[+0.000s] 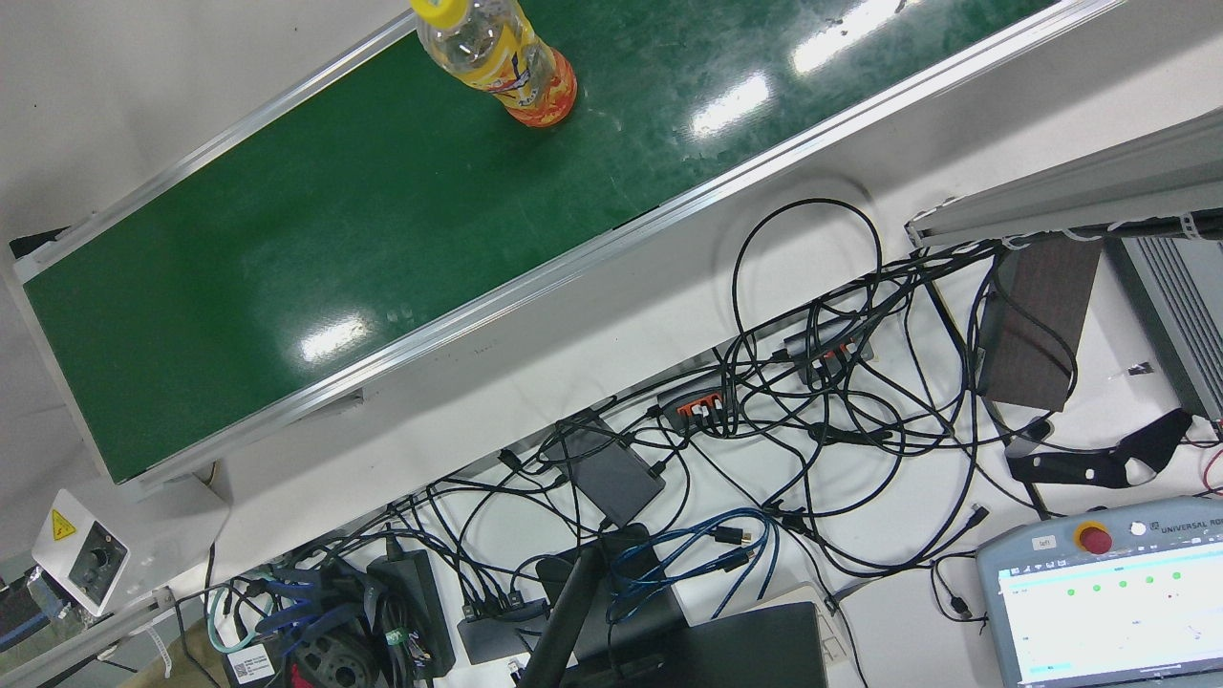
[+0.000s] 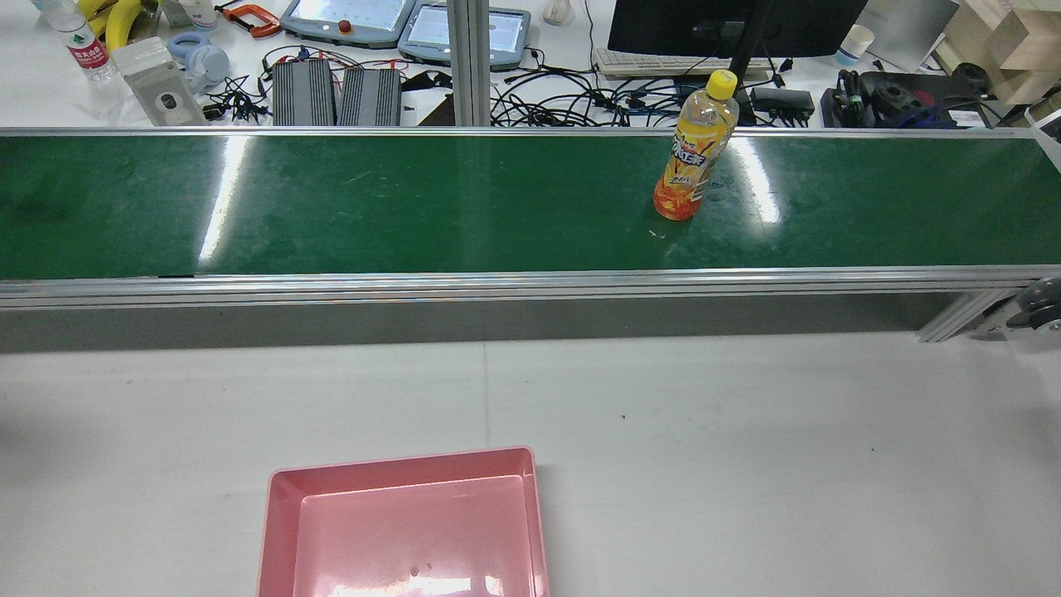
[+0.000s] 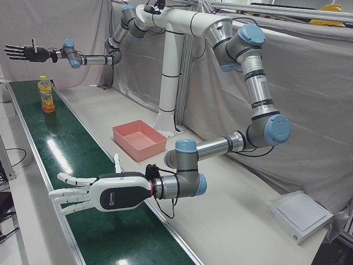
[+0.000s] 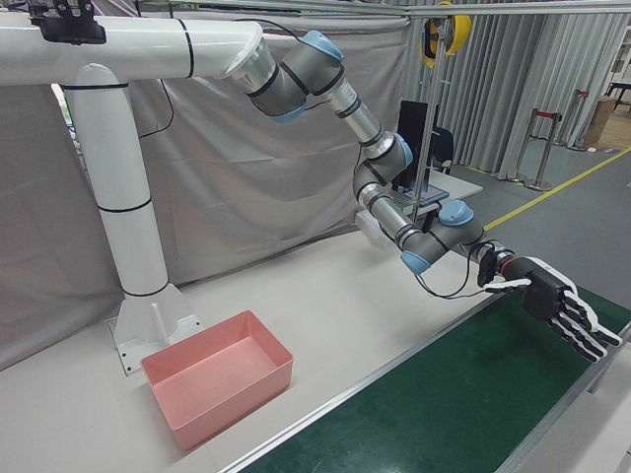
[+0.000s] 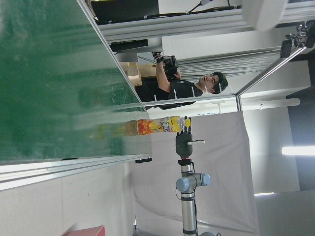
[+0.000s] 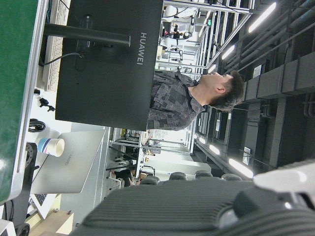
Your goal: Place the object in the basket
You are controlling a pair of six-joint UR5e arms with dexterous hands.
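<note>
An orange drink bottle [image 2: 692, 162] with a yellow cap stands upright on the green conveyor belt [image 2: 414, 207], right of centre in the rear view. It also shows in the front view as the bottle [image 1: 502, 62] and far up the belt as the bottle [image 3: 47, 95]. My right hand [image 3: 22, 52] hovers open beyond and above it, fingers spread; the same right hand [image 4: 557, 305] hangs over the belt's end. My left hand [image 3: 94, 193] is open, palm sideways, over the belt's other end, far from the bottle. The pink basket [image 2: 278, 514] sits empty on the white table.
Behind the belt lie tangled cables [image 1: 822, 401], teach pendants [image 2: 348, 18], a monitor [image 2: 729, 25] and power bricks. A person [image 5: 182, 91] stands beyond the belt, another person [image 6: 192, 98] behind the monitor. A white box [image 3: 298, 215] rests at the table's corner.
</note>
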